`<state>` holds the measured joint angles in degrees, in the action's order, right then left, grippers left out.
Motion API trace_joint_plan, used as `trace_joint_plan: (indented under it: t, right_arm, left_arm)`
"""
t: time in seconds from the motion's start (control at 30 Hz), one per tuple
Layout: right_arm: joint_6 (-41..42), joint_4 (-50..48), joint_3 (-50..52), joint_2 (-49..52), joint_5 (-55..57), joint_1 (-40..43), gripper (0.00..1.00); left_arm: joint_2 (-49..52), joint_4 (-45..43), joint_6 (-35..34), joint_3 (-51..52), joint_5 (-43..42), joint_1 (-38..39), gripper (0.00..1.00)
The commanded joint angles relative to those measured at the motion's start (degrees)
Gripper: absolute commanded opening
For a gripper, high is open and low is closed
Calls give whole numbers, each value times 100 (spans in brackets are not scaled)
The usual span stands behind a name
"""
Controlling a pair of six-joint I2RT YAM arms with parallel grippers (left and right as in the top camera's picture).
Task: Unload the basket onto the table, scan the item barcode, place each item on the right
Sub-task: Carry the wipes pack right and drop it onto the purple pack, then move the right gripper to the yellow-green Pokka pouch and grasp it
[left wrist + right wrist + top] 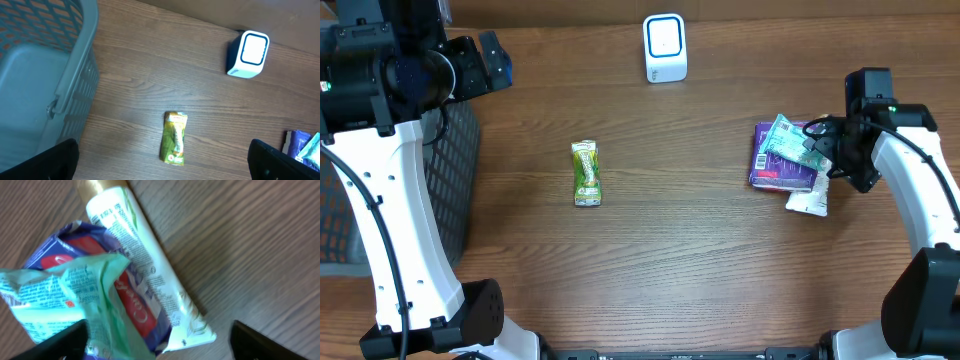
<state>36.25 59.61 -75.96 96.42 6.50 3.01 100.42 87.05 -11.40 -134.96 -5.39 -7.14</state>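
The step in hand reads as the release. The right claw hangs over a pile lying right of the scanner and nearer the robot, its jaws wide and gripping nothing. In that pile a teal packet lies on top of a purple pack, with a white tube touching both. I judge the teal packet to be the item just put down. Crumpled as it is, its long axis seems to run on a slant, one end toward the scanner and the other under the claw.

The next move calls for leaving the pile and going left, empty, toward the green packet, the item left to scan. The left claw, far left of the scanner, stands wide and empty.
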Motion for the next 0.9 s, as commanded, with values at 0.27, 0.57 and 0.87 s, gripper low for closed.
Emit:
trace_joint_plan:
  t: [0.27,0.57,0.87]
  right_arm:
    - [-221,382,-1377,-378,-2017,-411,100]
    - [-138,-946,-1110,68,-2715,-1788,100]
    - [-195,-1812,-1108,1128,-2883,-3237,100]
  left_arm:
    - [26,-24,111,-90,-20,9,100]
    - [35,-26,111,-90,-17,7,100]
    - [35,-26,111,-90,-17,7,99]
